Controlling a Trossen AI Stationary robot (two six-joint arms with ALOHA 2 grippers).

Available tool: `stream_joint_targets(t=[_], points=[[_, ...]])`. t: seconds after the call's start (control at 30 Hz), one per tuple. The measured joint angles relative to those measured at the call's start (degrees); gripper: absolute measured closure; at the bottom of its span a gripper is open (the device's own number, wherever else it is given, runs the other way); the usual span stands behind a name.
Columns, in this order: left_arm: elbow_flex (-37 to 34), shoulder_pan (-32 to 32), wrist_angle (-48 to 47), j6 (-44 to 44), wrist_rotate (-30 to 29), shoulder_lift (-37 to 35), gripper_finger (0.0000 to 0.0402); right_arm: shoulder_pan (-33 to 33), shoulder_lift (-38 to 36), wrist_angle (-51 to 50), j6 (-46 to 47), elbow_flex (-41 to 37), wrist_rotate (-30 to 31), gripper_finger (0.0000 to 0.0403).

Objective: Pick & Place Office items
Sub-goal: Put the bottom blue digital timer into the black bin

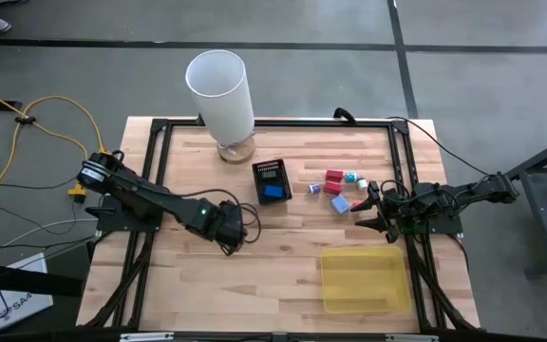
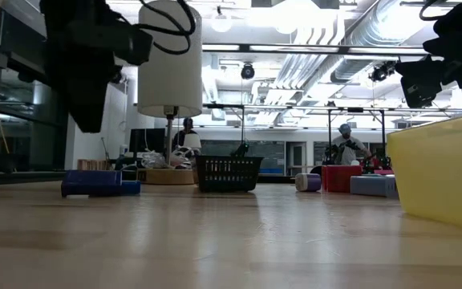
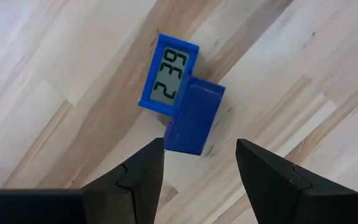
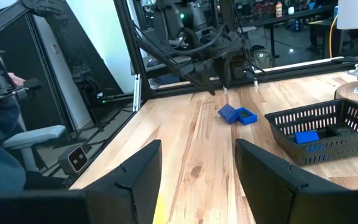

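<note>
Because the small blue clock (image 3: pixel 168 81) lies flat on the bare wood with its display up and a darker blue block (image 3: pixel 194 118) touching its side, we hold our left gripper (image 3: pixel 201 163) directly above the pair, fingers spread apart and gripping nothing, so the jaws can straddle one piece when we drop; in the wrist view the block sits almost between the two fingers (image 3: pixel 143 171). We judge this to be the approach just ahead of a grasp, and the care needed is to close on one piece without nudging the other. From the other arm's camera the same two blue pieces (image 4: pixel 237 114) show on the table under our left gripper (image 4: pixel 213 78), near the black mesh basket (image 1: pixel 272 180), which already holds a blue item (image 4: pixel 306 137) — probably why the basket stands in the middle, within reach of both arms. Further right, a cluster of red (image 1: pixel 334 178), purple (image 1: pixel 313 189) and pale blue blocks (image 1: pixel 340 203) waits near our right gripper (image 1: pixel 372 209), which hovers open and empty beside them, just beyond the yellow tray (image 1: pixel 364 278). A white lamp (image 1: pixel 221 90) stands at the far edge of the table (image 1: pixel 283 275).
</note>
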Motion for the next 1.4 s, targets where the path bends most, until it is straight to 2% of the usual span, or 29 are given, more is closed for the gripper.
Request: stream_joint_targets(t=[0.67, 0.8, 1.1, 1.2, 1.4], points=[[0.0, -4.2, 1.5, -2.6, -3.5, 3.9, 0.021, 0.0, 0.0, 0.0, 0.0, 0.0, 0.0, 0.0213], [0.0, -4.1, 2.4, -0.4, -5.8, 4.0, 0.021, 0.0, 0.0, 0.0, 0.0, 0.0, 0.0, 0.0213], [0.0, -4.9, 2.6, 0.2, -5.8, 5.6, 0.021, 0.0, 0.0, 0.0, 0.0, 0.0, 0.0, 0.0213], [-0.1, -5.7, 2.9, -0.1, -5.7, 6.4, 0.0198, 0.0, 0.0, 0.0, 0.0, 0.0, 0.0, 0.0213], [-0.1, -7.5, 3.5, -2.6, -5.8, 6.8, 0.0142, 0.0, 0.0, 0.0, 0.0, 0.0, 0.0, 0.0213]])
